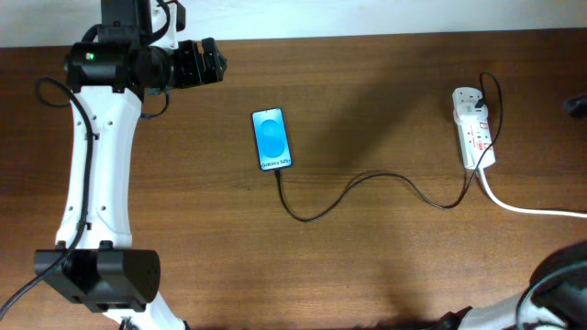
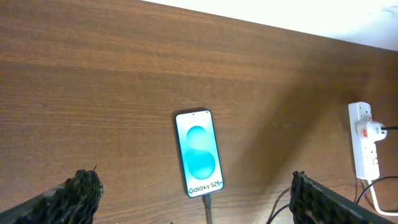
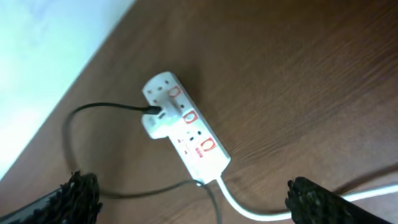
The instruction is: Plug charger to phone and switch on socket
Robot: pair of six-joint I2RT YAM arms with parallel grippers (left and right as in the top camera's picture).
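Observation:
The phone (image 1: 272, 138) lies flat mid-table, its blue screen lit; it also shows in the left wrist view (image 2: 199, 152). The thin black charger cable (image 1: 367, 177) has its tip in the phone's near end (image 2: 208, 204). It curves right to a white adapter (image 3: 155, 122) seated in the socket (image 1: 473, 128). The socket, a white strip with red switches, also shows in the right wrist view (image 3: 193, 142). My left gripper (image 1: 204, 61) is open and empty, raised far left of the phone (image 2: 194, 190). My right gripper (image 3: 196, 194) is open and empty, well to the right of the socket.
The socket's thick white cord (image 1: 523, 207) runs off to the right edge. The table's back edge meets a white wall (image 1: 367, 14). The left arm (image 1: 92, 156) spans the left side. Part of the right arm (image 1: 561, 275) shows at the bottom right.

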